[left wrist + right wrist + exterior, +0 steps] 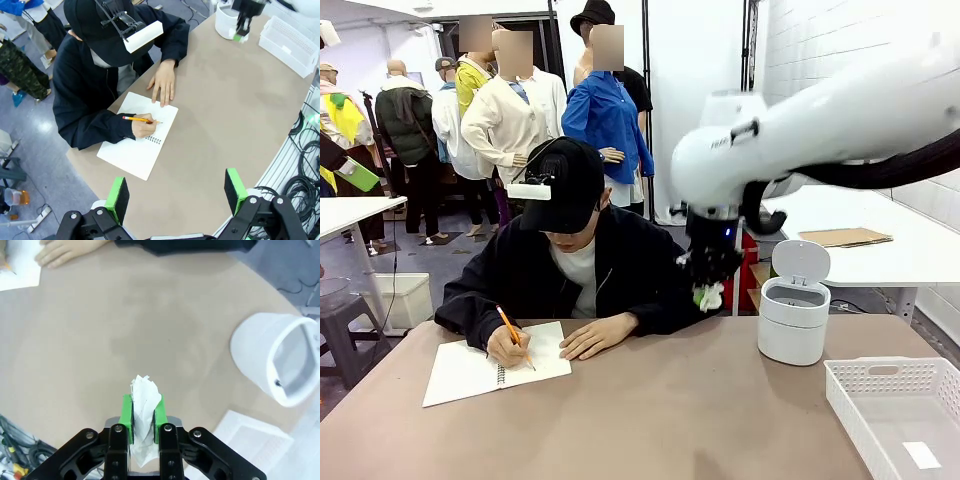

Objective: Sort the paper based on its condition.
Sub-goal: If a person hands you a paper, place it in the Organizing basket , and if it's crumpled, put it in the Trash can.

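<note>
A wrinkly white wad of paper (143,390) is pinched between the green pads of my right gripper (143,412), which is shut on it. In the front view that gripper (708,285) hangs above the table's far side with the wad (708,297) at its tips, just left of the white bin (793,325). High over the near table edge, my left gripper (176,192) stands open and holds nothing. A small flat white sheet (922,455) lies in the white basket (880,375).
A person sits at the far side and writes with a pencil (514,337) in a spiral notebook (460,375), the other hand (595,335) flat on the table. The bin (272,360) has its lid up. The basket (290,42) stands at the right front.
</note>
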`<state>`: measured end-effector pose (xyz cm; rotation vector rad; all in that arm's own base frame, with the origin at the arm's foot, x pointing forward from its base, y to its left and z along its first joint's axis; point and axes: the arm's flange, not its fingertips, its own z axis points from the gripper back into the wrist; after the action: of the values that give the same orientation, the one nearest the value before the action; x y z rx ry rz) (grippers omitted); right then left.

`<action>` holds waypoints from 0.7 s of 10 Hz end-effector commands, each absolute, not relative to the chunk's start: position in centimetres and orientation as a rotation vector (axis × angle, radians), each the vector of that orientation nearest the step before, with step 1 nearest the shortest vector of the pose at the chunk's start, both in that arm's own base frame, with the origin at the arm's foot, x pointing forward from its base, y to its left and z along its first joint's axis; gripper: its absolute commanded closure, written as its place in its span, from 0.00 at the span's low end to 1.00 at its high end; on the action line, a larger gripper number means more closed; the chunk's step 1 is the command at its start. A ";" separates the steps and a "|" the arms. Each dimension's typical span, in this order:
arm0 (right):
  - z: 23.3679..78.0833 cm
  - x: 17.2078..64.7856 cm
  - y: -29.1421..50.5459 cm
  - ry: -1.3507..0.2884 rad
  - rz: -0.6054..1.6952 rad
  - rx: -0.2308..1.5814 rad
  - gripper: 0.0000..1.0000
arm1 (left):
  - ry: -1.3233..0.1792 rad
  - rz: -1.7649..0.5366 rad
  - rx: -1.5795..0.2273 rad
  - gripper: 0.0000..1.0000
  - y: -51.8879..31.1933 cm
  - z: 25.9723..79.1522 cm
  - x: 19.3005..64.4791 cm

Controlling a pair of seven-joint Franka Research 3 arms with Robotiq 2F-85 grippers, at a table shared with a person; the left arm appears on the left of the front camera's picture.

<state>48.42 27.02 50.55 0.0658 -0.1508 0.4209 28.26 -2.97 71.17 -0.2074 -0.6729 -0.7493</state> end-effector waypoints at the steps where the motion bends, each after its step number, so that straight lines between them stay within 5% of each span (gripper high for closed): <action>1: 52.5 47.9 25.0 -0.180 0.414 0.056 0.80 | -0.673 -0.744 -0.201 0.00 -2.9 71.2 28.3; 7: 58.7 49.9 17.1 -0.264 0.493 -0.011 0.80 | -0.673 -0.744 -0.201 0.00 -2.9 71.2 28.3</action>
<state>49.33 18.01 58.44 0.0176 -0.2722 0.4745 28.26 -2.96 71.17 -0.2076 -0.6730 -0.7489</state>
